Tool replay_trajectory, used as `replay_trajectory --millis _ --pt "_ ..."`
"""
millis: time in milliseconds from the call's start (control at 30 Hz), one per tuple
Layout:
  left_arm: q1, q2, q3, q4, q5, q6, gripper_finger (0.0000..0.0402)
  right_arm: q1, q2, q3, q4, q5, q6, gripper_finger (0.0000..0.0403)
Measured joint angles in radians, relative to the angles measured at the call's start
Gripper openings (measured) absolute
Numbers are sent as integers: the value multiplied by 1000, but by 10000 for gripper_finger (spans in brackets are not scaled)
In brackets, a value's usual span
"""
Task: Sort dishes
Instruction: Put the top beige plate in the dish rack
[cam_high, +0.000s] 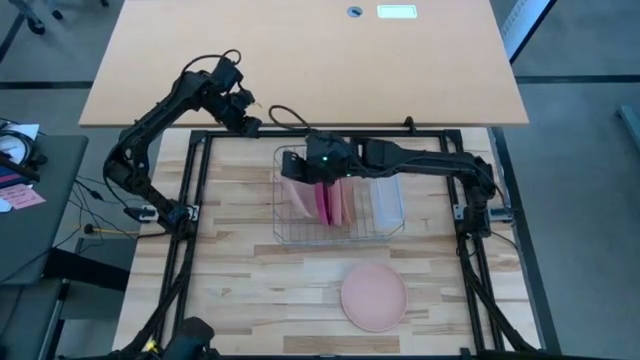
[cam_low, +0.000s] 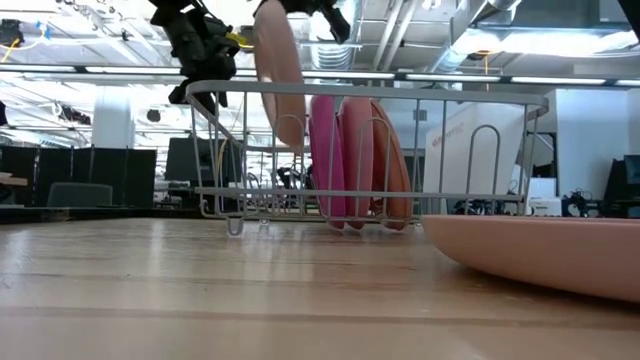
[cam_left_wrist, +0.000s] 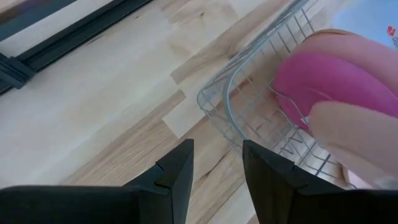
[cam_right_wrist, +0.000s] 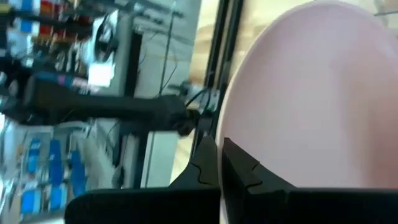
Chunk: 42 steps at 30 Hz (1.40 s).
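Right gripper (cam_right_wrist: 219, 163) pinches the rim of a pale pink plate (cam_right_wrist: 311, 99); we see its two dark fingers pressed together on the plate's edge in its wrist view. From above, we see the right arm stretched flat across the table from its base on the right side, wrist bent down over the left part of the wire rack (cam_high: 392, 232). In the low view the held plate (cam_low: 280, 75) hangs on edge, slightly tilted, its lower part inside the rack and its top above the rim.

Nearest the low camera, we see a salmon-orange plate (cam_high: 374, 296) lying flat on the wooden table (cam_high: 240, 280), well apart from the rack. Inside the rack, we see a magenta plate (cam_low: 326, 160) and further salmon-toned plates (cam_low: 385, 160) standing on edge side by side. A translucent tub (cam_high: 388, 200) sits at the rack's right end.

Farther back, the left gripper (cam_left_wrist: 217, 168) hovers beyond the rack's far left corner, fingers spread apart and holding nothing. Its arm folds up from its base at the table's left side, elbow out, wrist angled toward the rack.
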Motion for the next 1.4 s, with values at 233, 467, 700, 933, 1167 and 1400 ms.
replay_trajectory --millis 233,467,700,933,1167,1400 --pt "-3 0 0 5 0 6 132 -39 -107 0 10 -158 -89 0" --pt "-3 0 0 11 -1 -18 132 -76 -268 0 -81 -95 -202 0" --pt "-3 0 0 64 -7 -75 132 -131 -456 1 -402 -117 -345 0" --pt "-3 0 0 95 -7 -130 132 -133 -665 -160 -453 -69 -374 0" --pt "-3 0 0 112 -20 -145 132 -77 -886 -628 108 37 -353 0" --pt "-3 0 0 114 -23 -171 132 -40 -844 -876 661 192 -168 0"
